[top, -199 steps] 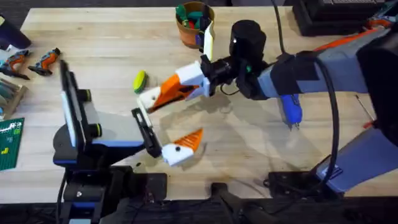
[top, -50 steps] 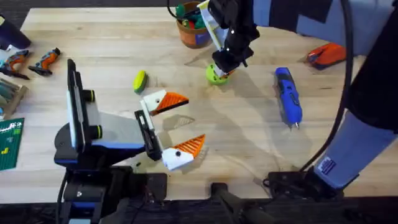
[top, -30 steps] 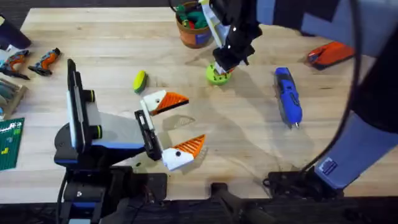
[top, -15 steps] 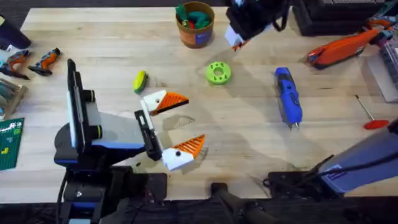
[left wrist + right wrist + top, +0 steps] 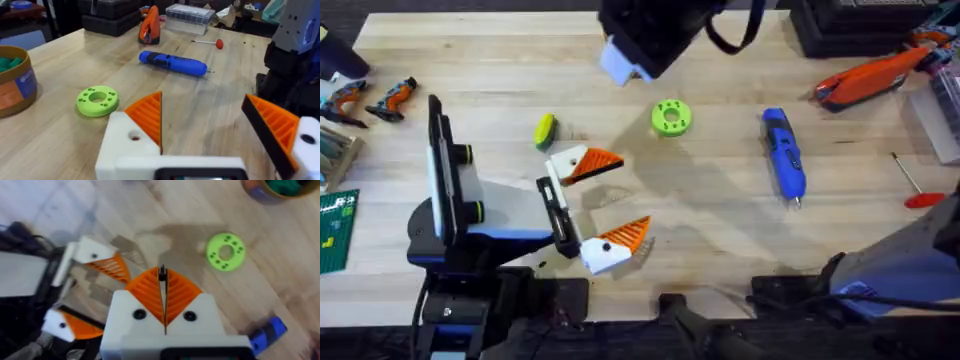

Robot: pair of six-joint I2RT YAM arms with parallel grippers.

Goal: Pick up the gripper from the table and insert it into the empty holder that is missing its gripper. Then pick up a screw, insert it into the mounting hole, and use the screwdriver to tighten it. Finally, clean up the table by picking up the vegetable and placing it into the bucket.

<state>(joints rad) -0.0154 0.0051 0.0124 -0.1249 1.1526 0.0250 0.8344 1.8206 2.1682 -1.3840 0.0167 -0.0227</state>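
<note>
Left arm low at the near desk edge, its pincer [image 5: 590,205] spread wide, fingers well apart. Right arm raised high, dark and blurred; right pincer [image 5: 162,300] closed, orange pads pressed together on a thin dark piece.

Obscured items, your check:
Your right arm [image 5: 650,35] looms dark and blurred overhead, hiding the bucket [image 5: 272,190], itself edge-cropped at the wrist; screwdriver [image 5: 265,332] cropped there too.

The screwdriver [image 5: 783,156] was coloured blue — the holed disc [image 5: 671,117] lime green. The vegetable [image 5: 545,130] was marked yellow and green; the holder [image 5: 567,162] was white, orange-ribbed.
</note>
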